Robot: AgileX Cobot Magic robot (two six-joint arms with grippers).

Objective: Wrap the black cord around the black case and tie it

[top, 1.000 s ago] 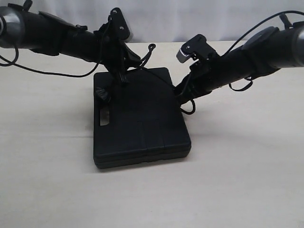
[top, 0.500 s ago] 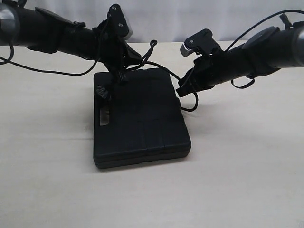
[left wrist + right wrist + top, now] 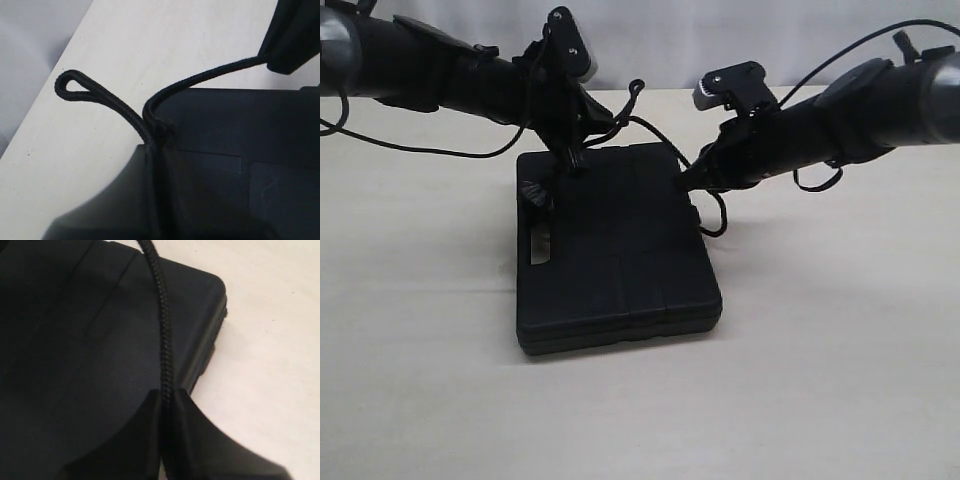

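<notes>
Desk (image 3: pixel 840 380): pale beige, matte, flat; it carries everything noted below.

Flat rectangular matte black plastic case (image 3: pixel 620 270): lies lid-up near the middle of the desk. Slot-shaped handle cutout (image 3: pixel 540 245) is on the side toward my left arm. Ribs run along the lid.

My left gripper (image 3: pixel 156 142): just above the far left part of the case. Jaws pressed together, holding the thin black braided cord (image 3: pixel 200 82).

My right gripper (image 3: pixel 167 397): over the far right corner of the case, raised off the lid. Jaws pinched closed on the same cord, which runs straight out from between them across the lid.

Cord between the two grippers: a curved span above the far edge of the case, clear of the lid.

Small looped cord end (image 3: pixel 75 87): sticks out past my left fingers, over bare desk.
</notes>
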